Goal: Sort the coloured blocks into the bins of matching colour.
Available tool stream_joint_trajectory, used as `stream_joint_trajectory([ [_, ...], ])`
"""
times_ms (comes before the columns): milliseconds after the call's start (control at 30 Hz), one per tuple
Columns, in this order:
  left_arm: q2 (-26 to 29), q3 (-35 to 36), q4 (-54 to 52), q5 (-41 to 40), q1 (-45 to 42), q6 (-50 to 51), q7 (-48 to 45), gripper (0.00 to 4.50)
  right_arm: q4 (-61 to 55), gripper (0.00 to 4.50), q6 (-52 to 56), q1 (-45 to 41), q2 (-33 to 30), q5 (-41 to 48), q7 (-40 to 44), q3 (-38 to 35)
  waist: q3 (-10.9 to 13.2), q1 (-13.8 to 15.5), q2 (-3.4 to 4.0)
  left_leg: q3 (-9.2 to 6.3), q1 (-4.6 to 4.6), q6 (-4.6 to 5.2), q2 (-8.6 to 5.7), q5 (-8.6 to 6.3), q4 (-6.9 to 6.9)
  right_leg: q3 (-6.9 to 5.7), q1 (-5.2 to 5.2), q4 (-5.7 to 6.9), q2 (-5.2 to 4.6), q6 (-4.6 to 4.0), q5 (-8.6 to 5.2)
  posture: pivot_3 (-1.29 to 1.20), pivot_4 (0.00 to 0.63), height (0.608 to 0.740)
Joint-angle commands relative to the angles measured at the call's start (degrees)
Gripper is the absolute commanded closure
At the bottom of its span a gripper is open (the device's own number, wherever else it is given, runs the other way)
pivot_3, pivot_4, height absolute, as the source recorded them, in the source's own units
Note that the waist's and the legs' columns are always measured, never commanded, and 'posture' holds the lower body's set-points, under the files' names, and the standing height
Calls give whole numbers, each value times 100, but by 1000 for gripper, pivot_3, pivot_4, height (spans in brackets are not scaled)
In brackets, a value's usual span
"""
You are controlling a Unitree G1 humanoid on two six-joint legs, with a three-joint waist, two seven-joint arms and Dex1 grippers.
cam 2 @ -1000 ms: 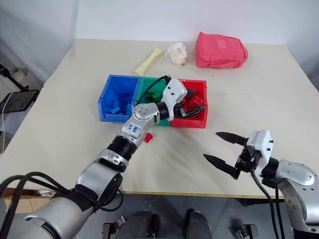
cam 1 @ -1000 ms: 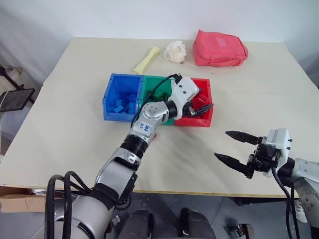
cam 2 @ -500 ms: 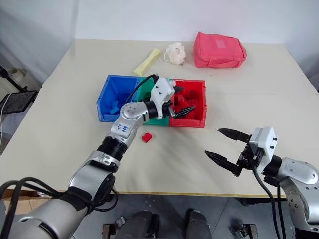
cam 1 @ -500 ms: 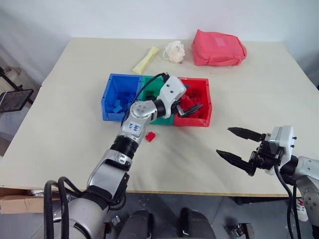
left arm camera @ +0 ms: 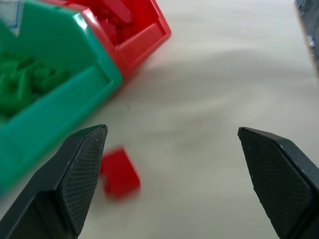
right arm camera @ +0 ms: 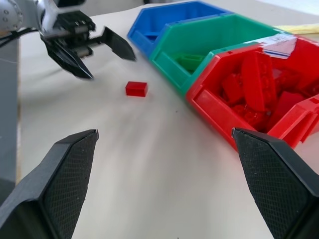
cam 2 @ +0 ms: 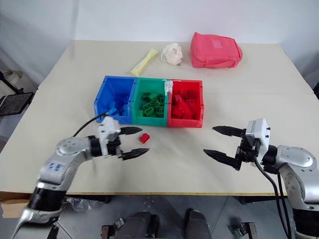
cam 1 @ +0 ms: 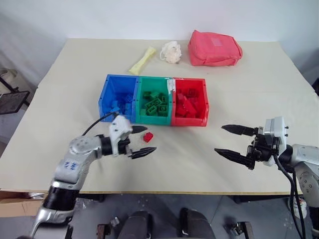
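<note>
Red block (cam 1: 148,136) loose near green bin (cam 1: 155,103); left gripper (cam 1: 139,140) pulled back from red bin (cam 1: 189,101), spread, empty; right gripper (cam 1: 233,141) agape too.

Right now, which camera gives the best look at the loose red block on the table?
The right wrist view: the red block lies whole and unblocked on the table, apart from the bins. The eye views show it small; the left wrist view shows it smeared beside a finger.

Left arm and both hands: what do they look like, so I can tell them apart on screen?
The left arm is silver-grey with a blue marking and a black cable. Each hand, left hand and right hand, has a white housing and two black pointed fingers with textured pads.
</note>
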Motion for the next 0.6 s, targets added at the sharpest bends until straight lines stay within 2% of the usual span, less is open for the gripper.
stream_joint_trajectory([
  [33, 279, 430, -197, -177, 325, -275, -156, 38, 30, 0, -43, -59, -130, 43, 246, 32, 0, -11, 1, -2, 0, -1, 0, 0, 0, 1, 0, 2, -1, -1, -1, 0, 150, 740],
  [267, 644, 703, -236, -206, 907, -397, -216, 38, 226, 0, -71, -265, -91, -28, 420, 175, 1, -45, 2, 0, 1, -3, 0, -3, -8, 1, -3, 1, -3, -3, -2, 0, 150, 740],
  [400, 501, 557, -406, -213, 864, -289, -31, 38, 258, 0, -74, -376, -14, -68, 391, 295, 1, -43, 2, -2, 1, -3, -2, -4, -7, 5, -1, 2, -7, -3, -2, 0, 150, 740],
  [600, 110, 20, -165, 210, 512, -264, 492, 38, 268, 0, -95, -401, 7, -89, 385, 316, 1, -41, 1, 2, 1, -2, -3, -4, -9, -1, -2, 3, -3, -3, -1, 0, 150, 740],
])
